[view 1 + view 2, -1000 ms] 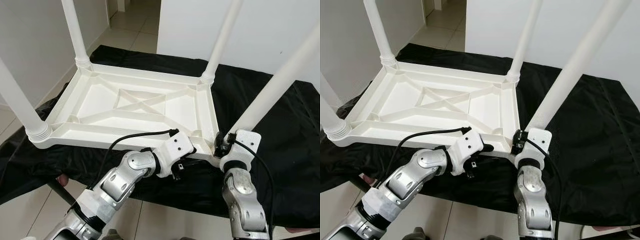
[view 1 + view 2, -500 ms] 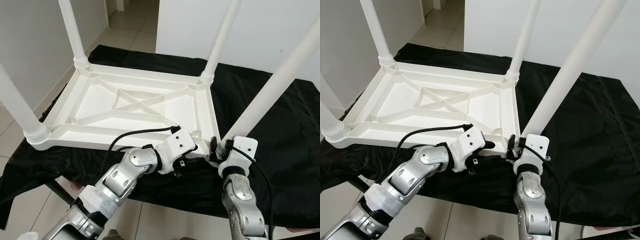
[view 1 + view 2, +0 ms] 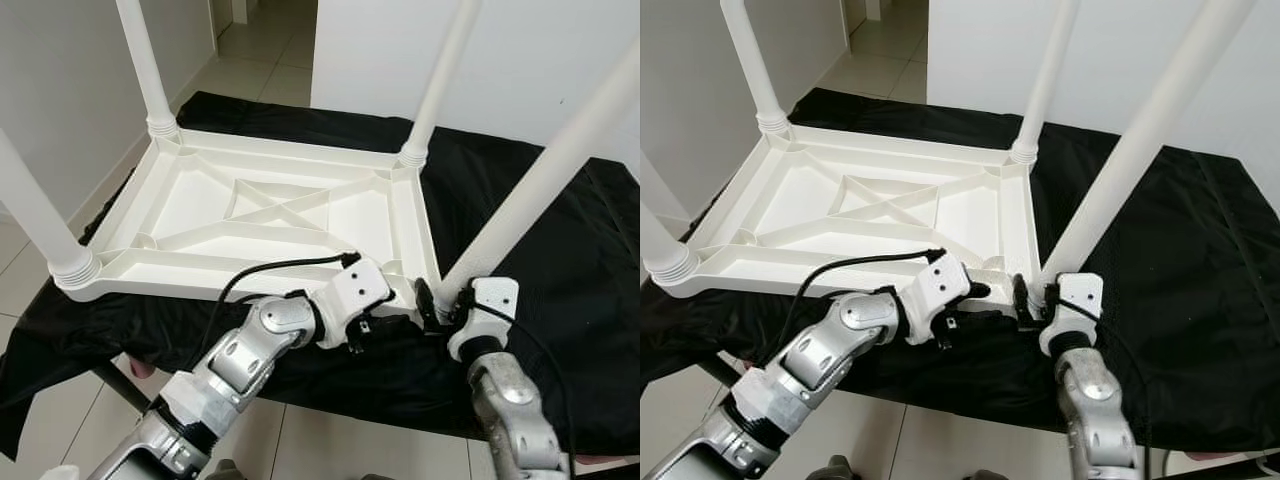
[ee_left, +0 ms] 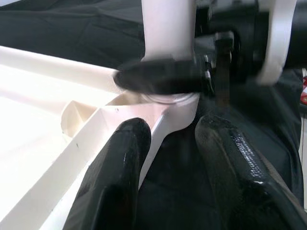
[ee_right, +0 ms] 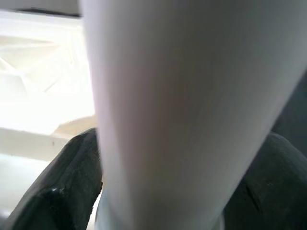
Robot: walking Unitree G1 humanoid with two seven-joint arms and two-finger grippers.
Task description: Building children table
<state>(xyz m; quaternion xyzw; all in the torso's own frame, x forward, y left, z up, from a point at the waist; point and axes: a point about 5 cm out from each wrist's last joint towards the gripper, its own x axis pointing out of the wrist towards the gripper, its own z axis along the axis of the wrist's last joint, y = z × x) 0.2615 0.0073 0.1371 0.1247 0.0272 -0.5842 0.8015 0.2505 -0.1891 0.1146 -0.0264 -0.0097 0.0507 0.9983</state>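
The right gripper point(image 3: 1032, 293) has shifted rightward, fingers clasping the near leg point(image 3: 1140, 140) base. The left gripper point(image 4: 168, 158) stands parted beside the tabletop point(image 3: 270, 205) corner; the leg socket is blurred.

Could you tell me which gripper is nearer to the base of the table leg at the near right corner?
Right. The right gripper has its fingers around the near right leg at its base. The left gripper sits just beside it, at the tabletop's near rim.

One upturned white table top point(image 3: 270, 215), four white legs point(image 3: 545, 180), one black cloth point(image 3: 560, 260), seemingly two pincers point(image 3: 432, 305).
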